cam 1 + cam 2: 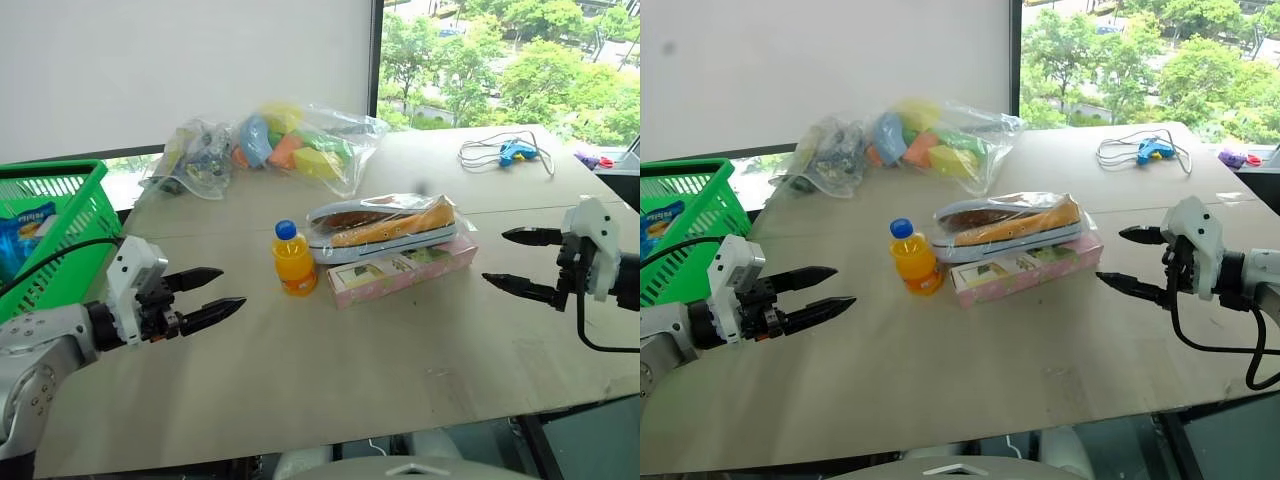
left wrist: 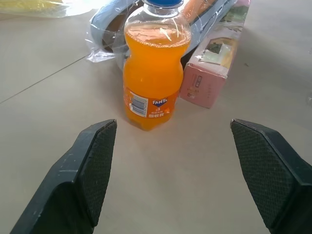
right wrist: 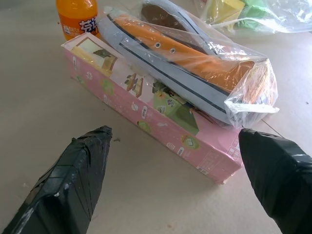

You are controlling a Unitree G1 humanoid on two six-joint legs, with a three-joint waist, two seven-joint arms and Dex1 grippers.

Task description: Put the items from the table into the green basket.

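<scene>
A small orange drink bottle (image 1: 294,260) with a blue cap stands upright mid-table. Right beside it lies a long pink box (image 1: 402,270), and a tan-and-white shoe in clear wrap (image 1: 383,226) rests partly on that box. My left gripper (image 1: 216,293) hovers open to the left of the bottle, pointing at it, with nothing between its fingers. My right gripper (image 1: 507,261) is open too, empty, to the right of the pink box (image 3: 146,109). The green basket (image 1: 55,222) stands at the table's far left and holds a blue packet.
Clear bags of coloured foam blocks (image 1: 275,145) lie at the back of the table (image 1: 330,370). A small blue gadget with a grey cable (image 1: 510,151) sits at the back right. A seam runs across the tabletop behind the shoe.
</scene>
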